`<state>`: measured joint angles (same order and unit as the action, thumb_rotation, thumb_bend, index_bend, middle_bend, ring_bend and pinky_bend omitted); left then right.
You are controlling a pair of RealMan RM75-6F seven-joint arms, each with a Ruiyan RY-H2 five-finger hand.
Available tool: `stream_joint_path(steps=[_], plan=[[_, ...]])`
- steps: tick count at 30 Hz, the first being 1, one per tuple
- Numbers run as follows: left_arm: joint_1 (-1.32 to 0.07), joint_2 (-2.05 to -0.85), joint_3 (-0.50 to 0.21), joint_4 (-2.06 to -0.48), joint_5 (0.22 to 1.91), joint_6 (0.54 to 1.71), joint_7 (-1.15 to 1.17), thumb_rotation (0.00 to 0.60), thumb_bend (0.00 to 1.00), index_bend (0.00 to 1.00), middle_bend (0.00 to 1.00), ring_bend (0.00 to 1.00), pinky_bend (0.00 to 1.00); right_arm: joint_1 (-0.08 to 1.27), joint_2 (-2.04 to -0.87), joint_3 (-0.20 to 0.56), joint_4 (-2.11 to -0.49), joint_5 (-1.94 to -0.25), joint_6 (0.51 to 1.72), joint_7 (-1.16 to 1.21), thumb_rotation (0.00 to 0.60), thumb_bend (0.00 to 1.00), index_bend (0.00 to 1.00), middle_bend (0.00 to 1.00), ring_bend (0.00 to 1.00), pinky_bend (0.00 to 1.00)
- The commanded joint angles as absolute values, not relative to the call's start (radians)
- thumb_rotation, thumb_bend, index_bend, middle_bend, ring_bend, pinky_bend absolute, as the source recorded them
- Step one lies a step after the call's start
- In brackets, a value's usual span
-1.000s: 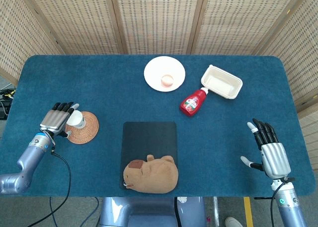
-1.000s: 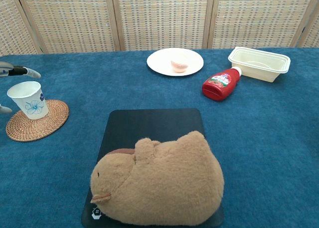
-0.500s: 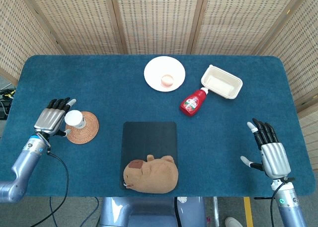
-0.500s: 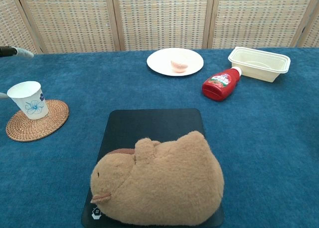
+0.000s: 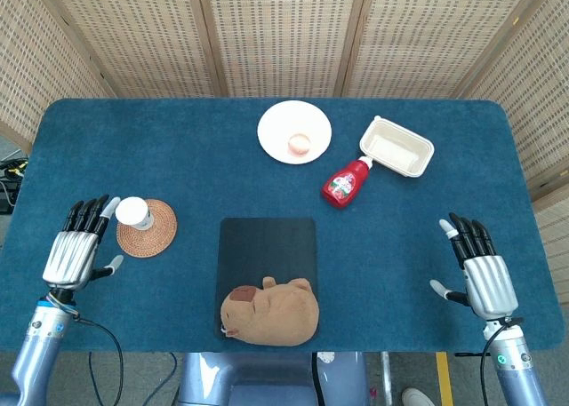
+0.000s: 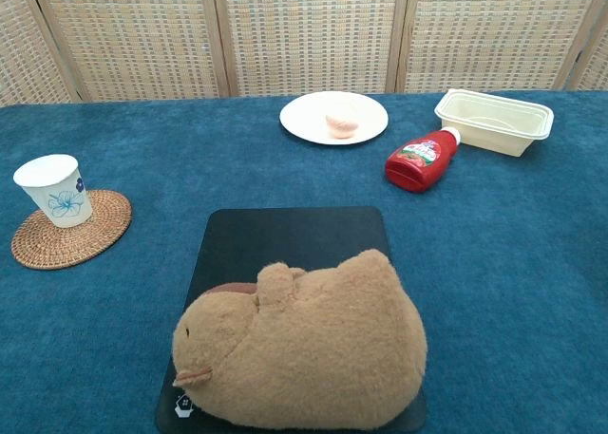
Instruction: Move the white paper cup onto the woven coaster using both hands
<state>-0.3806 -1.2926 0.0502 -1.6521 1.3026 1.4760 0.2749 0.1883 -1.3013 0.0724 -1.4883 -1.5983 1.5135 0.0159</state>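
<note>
Having let go within the last second, pulling the left hand [image 5: 71, 251] back, fingers spread, empty. Leaving the cup [image 6: 53, 189] upright on the coaster [image 6: 68, 235], toward its far-left edge; looking done. Resting the right hand [image 5: 483, 275] open-fingered, well apart. Holding a pinkish lump on the plate [image 5: 277, 126]; showing nothing in the tray [image 5: 396, 146].

A white paper cup [image 6: 52, 190] with a blue flower print stood on a tan woven coaster [image 6: 71, 230] on my deep blue table cloth [image 5: 178, 148]. A caramel-brown plush animal [image 6: 299, 344] lay on a black mat [image 6: 290, 239]. Farther off were a white plate [image 6: 334, 118] with a pale pink item [image 6: 342, 123], a red bottle [image 6: 421, 160] with a white cap, and a cream tray [image 6: 494, 121]. My left hand [image 5: 73, 253] and right hand [image 5: 484, 282] were silver with black fingers. Beige lattice screens [image 6: 304, 35] stood behind
</note>
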Motion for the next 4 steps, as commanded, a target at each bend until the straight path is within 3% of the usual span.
stream_joint_path(steps=[1,4], plan=[[-0.334,-1.312,0.077,-1.659,1.360,1.534,0.309,0.600,0.25,0.00,0.00,0.00,0.00,0.188,-1.302,0.069,-1.495,-1.597,1.507,-0.010,0.600,0.05,0.00,0.00,0.00,0.00],[-0.299,-1.304,0.089,-1.657,1.415,1.585,0.316,0.600,0.24,0.00,0.00,0.00,0.00,0.189,-1.302,0.069,-1.503,-1.594,1.503,-0.036,0.600,0.05,0.00,0.00,0.00,0.00]])
